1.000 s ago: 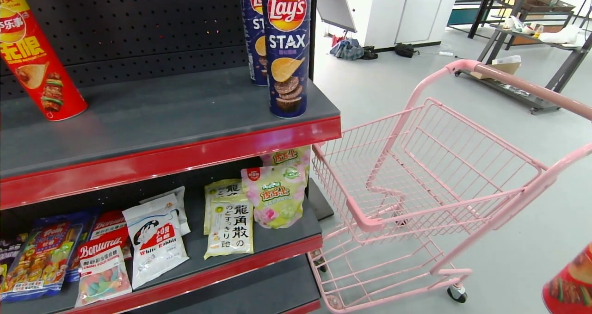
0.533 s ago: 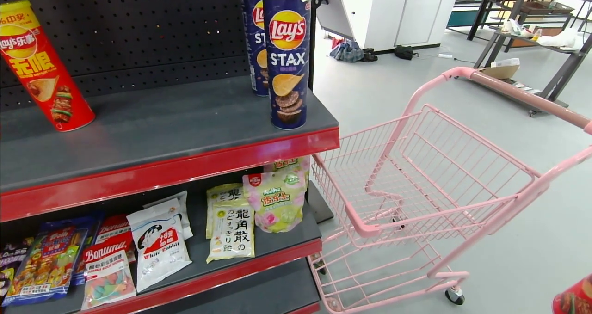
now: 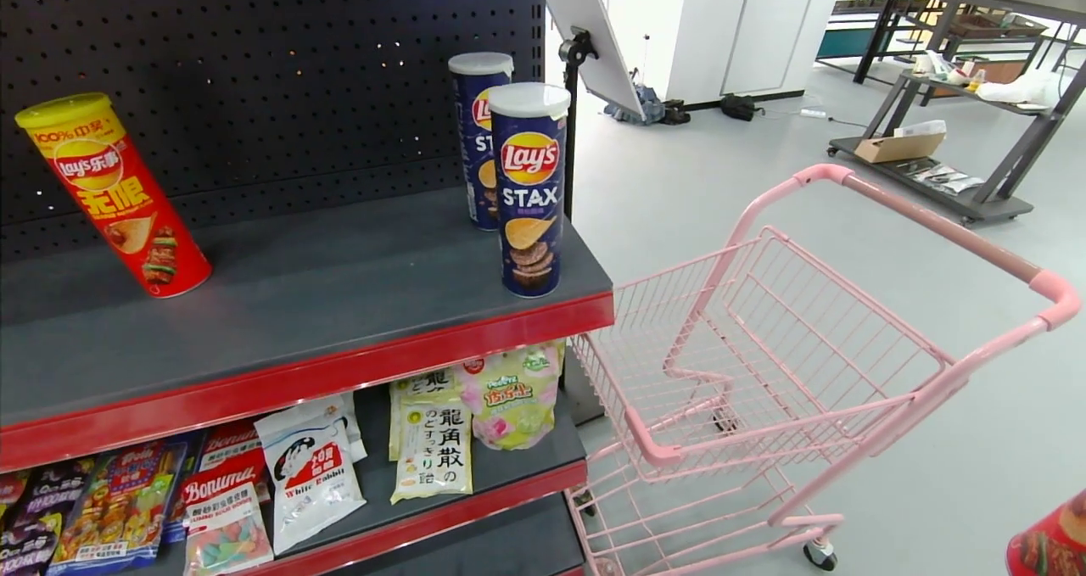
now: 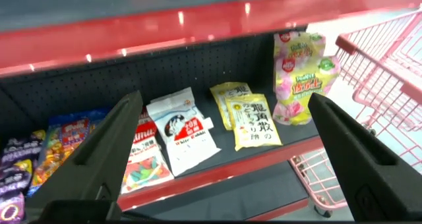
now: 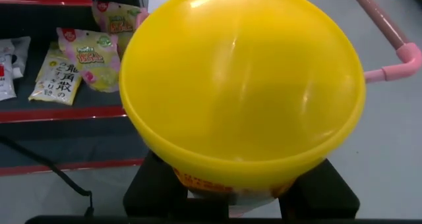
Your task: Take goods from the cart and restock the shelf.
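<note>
The pink wire cart (image 3: 814, 364) stands right of the shelf, its basket bare. On the grey upper shelf (image 3: 339, 296) a red chip can (image 3: 114, 194) leans at the left, and two blue chip cans (image 3: 528, 190) stand at the right end. Another red chip can (image 3: 1049, 540) with a yellow lid (image 5: 241, 85) sits low beside the cart, with my right gripper (image 5: 237, 199) shut around its body. My left gripper (image 4: 225, 100) hangs open in front of the lower shelf, nothing between its fingers (image 4: 109, 151).
Snack bags (image 3: 428, 444) lie in a row on the lower shelf (image 3: 509, 461) with its red front edge. A black pegboard backs the shelving. Beyond the cart lie open grey floor, a tilted white board on a stand (image 3: 594, 33) and metal racks (image 3: 950, 169).
The head camera has risen, so the upper shelf slid down in the picture and the cans' tops now show. The shelf goods and cart kept their places; the held red can stays at the lower right.
</note>
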